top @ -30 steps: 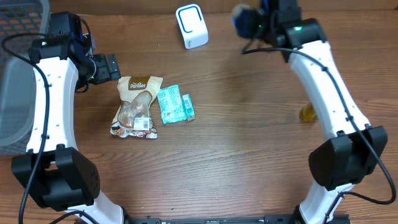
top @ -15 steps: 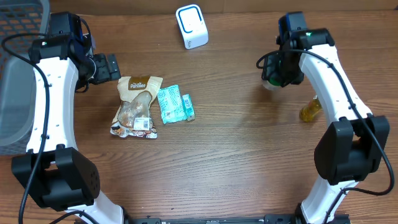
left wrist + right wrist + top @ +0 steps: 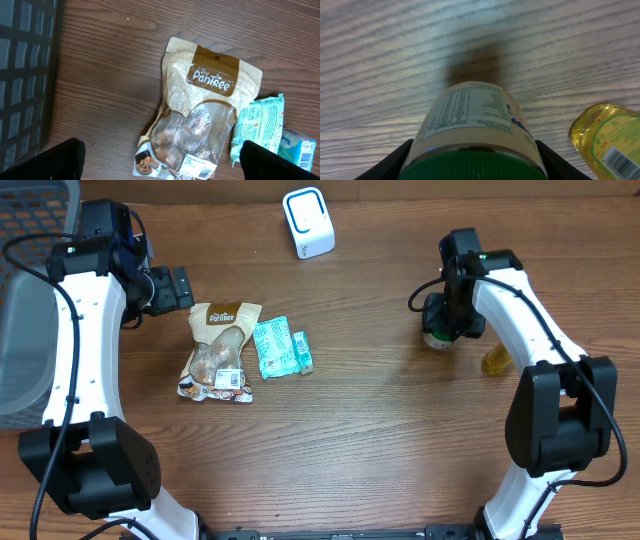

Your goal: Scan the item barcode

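Plainly, the right gripper [image 3: 447,310] is clamped on a green-lidded jar [image 3: 472,117], a finger on each side just under the lid. It holds the jar at about 2 o'clock on the table [image 3: 350,440]. That is well apart from the white scanner [image 3: 308,222], which sits at 12 o'clock by the far edge. A yellow bottle [image 3: 495,361] lies just beside the jar, toward 4 o'clock of it.

As for progress, I judge the job to be only partly done at best. The jar is in hand but is not presented to the scanner. The snack pouch [image 3: 200,120] and two teal packets [image 3: 272,347] [image 3: 302,352] lie untouched at about 9 o'clock. The left gripper [image 3: 183,287] hangs above the pouch's 10 o'clock corner, with its jaws spread wide and nothing between them.

Several things are hard to read:
- The jar's label shows a nutrition panel in the wrist view, and no barcode can be seen on that face.
- The jar's base points away from the wrist camera, toward a dark shadow on the wood. It may be resting on the table or hanging just above it; I cannot tell which.
- The yellow bottle is cut off at the frame edge in the wrist view, though a barcode shows on its label.
- A dark grid at 9 o'clock in the left wrist view is probably the basket [image 3: 25,75].
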Tool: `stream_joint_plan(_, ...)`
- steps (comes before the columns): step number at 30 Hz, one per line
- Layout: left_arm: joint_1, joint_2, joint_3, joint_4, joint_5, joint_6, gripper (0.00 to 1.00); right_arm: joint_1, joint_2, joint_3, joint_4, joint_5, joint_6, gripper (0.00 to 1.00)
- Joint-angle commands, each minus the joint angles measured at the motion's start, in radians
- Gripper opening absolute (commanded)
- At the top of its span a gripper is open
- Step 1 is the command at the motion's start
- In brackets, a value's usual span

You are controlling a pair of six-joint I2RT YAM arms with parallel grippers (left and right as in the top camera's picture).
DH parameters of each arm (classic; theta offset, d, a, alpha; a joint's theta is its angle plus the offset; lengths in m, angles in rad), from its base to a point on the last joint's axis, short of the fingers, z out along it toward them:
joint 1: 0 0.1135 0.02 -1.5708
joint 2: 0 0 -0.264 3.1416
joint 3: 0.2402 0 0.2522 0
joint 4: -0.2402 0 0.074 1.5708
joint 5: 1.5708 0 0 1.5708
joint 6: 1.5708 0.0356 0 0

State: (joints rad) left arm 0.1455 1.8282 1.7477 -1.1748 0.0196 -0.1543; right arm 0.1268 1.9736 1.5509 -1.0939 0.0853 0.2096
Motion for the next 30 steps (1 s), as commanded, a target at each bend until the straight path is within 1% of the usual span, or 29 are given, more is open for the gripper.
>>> stream_joint_plan(1,-0.004,-0.024,0.022,0.001,0.003,-0.01,1.0,0.0,0.002,-0.023,0.016,0.012,0.002,0.35)
stream_joint_plan(2,-0.004,-0.024,0.022,0.001,0.003,-0.01,1.0,0.0,0.002,-0.026,0.018,0.012,0.002,0.38)
stream_joint_plan(3,-0.004,-0.024,0.022,0.001,0.003,-0.01,1.0,0.0,0.002,-0.026,0.02,0.012,0.002,0.46)
stream_joint_plan(5,-0.004,-0.024,0.022,0.001,0.003,-0.01,1.0,0.0,0.002,-0.026,0.023,0.012,0.002,0.54)
stream_joint_plan(6,-0.004,-0.024,0.022,0.001,0.003,-0.01,1.0,0.0,0.002,-0.026,0.023,0.012,0.002,0.61)
stream_joint_plan(8,-0.004,-0.024,0.022,0.001,0.003,-0.01,0.99,0.0,0.002,-0.026,0.023,0.012,0.002,0.7)
stream_joint_plan(9,-0.004,-0.024,0.022,0.001,0.003,-0.01,0.99,0.0,0.002,-0.026,0.023,0.011,0.002,0.79)
stream_joint_plan(10,-0.004,-0.024,0.022,0.001,0.003,-0.01,1.0,0.0,0.002,-0.026,0.022,0.011,0.002,0.82)
stream_joint_plan(12,-0.004,-0.024,0.022,0.001,0.003,-0.01,0.99,0.0,0.002,-0.026,0.019,0.012,0.002,0.84)
stream_joint_plan(16,-0.004,-0.024,0.022,0.001,0.003,-0.01,0.99,0.0,0.002,-0.021,0.031,0.021,0.002,0.91)
stream_joint_plan(19,-0.004,-0.024,0.022,0.001,0.003,-0.01,1.0,0.0,0.0,0.039,0.028,0.04,0.003,0.92)
stream_joint_plan(24,-0.004,-0.024,0.022,0.001,0.003,-0.01,1.0,0.0,-0.021,0.272,-0.073,0.038,0.03,0.92)
stream_joint_plan(25,-0.004,-0.024,0.022,0.001,0.003,-0.01,1.0,0.0,-0.024,0.354,-0.119,0.039,0.03,0.92)
stream_joint_plan(29,-0.004,-0.024,0.022,0.001,0.003,-0.01,1.0,-0.026,-0.027,0.595,-0.298,0.101,0.125,1.0)
stream_joint_plan(30,-0.004,-0.024,0.022,0.001,0.003,-0.01,1.0,-0.037,-0.027,0.633,-0.33,0.106,0.136,1.0)
